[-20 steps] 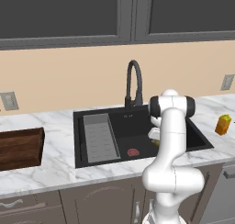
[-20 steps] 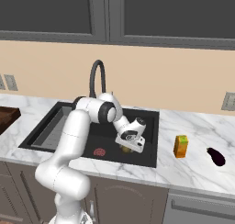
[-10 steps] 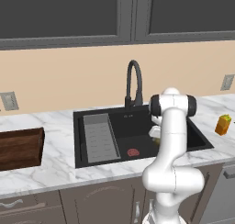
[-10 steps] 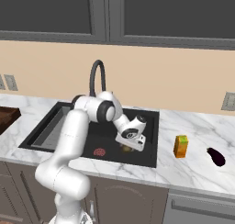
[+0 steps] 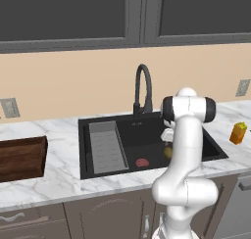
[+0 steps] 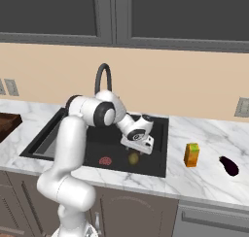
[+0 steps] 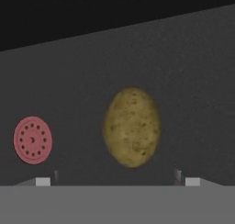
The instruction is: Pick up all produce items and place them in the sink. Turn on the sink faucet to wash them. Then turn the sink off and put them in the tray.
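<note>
Olive-yellow produce point(image 7: 132, 127) lies on the sink point(image 7: 193, 81) floor beneath the wide-spread, empty gripper point(image 7: 117, 178).

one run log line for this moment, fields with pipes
gripper: open, over sink | olive-yellow produce: on sink floor, free | purple produce: on counter | faucet: no water visible | tray: nothing visible inside

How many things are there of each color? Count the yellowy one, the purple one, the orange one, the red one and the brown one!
Olive-yellow: 1, the potato on the sink floor
Dark purple: 1, the eggplant on the counter
Orange with green top: 1, the block
Red: 1, the drain disc
Dark brown: 1, the wooden tray
Total: 5
</note>
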Robot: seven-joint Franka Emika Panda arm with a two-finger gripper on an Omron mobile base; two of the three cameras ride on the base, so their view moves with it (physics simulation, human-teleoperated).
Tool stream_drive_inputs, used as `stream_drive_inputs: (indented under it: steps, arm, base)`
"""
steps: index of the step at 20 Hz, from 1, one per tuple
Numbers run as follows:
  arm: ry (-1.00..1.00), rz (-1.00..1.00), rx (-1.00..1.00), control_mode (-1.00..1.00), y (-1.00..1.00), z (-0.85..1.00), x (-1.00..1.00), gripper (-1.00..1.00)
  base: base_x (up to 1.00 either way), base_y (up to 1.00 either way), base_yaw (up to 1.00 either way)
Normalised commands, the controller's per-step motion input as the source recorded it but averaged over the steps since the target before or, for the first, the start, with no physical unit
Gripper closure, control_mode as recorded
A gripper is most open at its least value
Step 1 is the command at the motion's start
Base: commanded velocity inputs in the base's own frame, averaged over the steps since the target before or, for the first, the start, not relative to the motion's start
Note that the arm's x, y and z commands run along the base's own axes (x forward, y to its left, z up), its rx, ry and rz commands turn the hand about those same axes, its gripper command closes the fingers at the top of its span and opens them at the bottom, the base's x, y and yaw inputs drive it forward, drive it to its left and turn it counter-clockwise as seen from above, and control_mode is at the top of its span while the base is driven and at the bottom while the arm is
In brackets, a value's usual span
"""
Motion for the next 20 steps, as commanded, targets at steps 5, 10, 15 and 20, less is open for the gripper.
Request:
stream_drive_inputs:
  steps: [5, 10, 15, 20]
  arm:
    - [0.00, 0.00, 0.00, -1.00, -0.14, 0.72, -0.21, -1.00]
    - [0.00, 0.00, 0.00, -1.00, -0.29, 0.84, -0.16, -1.00]
    - [0.00, 0.00, -0.01, -1.00, -0.34, 0.82, -0.19, -1.00]
    - [-0.01, 0.00, -0.01, -1.00, -0.41, 0.61, -0.41, -1.00]
  base:
    - [0.00, 0.00, 0.00]
    - [0.00, 0.00, 0.00]
    - [0.00, 0.00, 0.00]
    - [0.00, 0.00, 0.00]
